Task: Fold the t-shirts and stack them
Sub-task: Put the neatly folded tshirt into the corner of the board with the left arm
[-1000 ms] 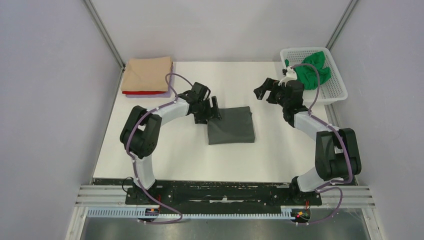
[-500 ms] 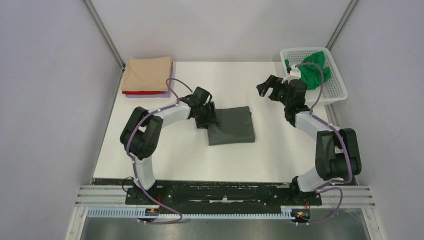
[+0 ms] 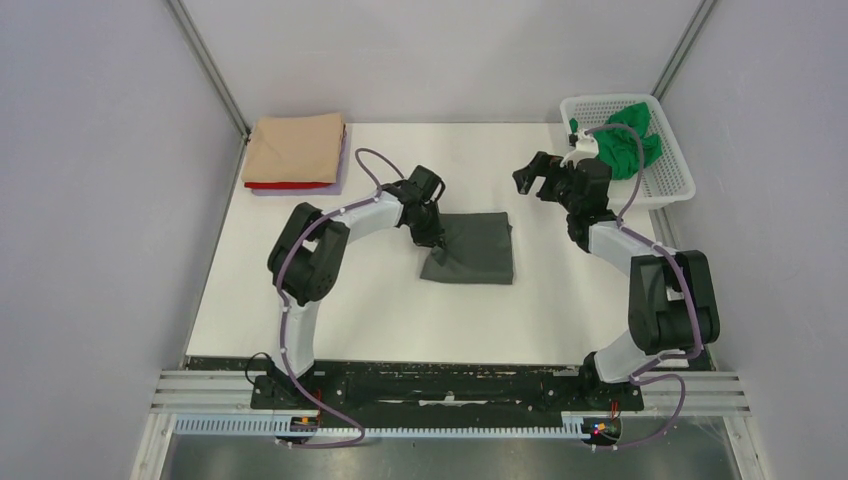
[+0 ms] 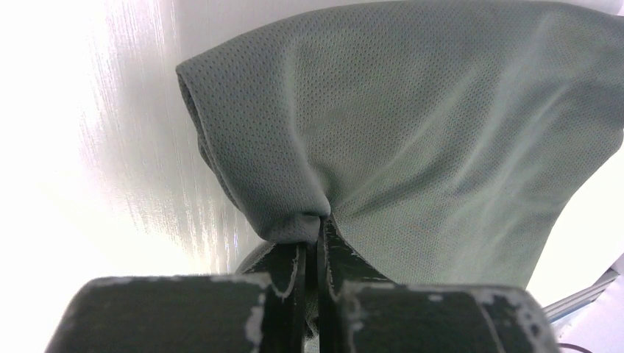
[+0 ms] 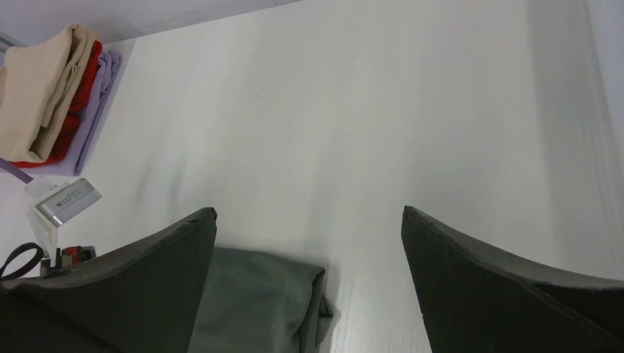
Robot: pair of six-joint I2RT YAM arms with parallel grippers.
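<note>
A folded dark grey t-shirt (image 3: 475, 250) lies mid-table. My left gripper (image 3: 436, 240) is shut on its left edge, and the left wrist view shows the cloth (image 4: 412, 125) bunched into the closed gripper (image 4: 318, 220). My right gripper (image 3: 530, 178) hangs open over bare table to the right of the shirt, with nothing in it (image 5: 309, 213); the grey shirt (image 5: 257, 301) shows below its left finger. At the back left is a stack of t-shirts, tan (image 3: 295, 147) on top, then red (image 3: 285, 185) and lilac (image 5: 99, 95). A green t-shirt (image 3: 625, 140) lies crumpled in the basket.
The white mesh basket (image 3: 672, 188) stands at the back right corner, just behind my right arm. Grey walls with metal posts close in the table on three sides. A cable (image 3: 370, 160) loops above my left arm.
My left gripper has slid right onto the grey shirt's left edge and shut on it, pulling that edge up and the shirt slightly right. The right gripper has barely moved.
</note>
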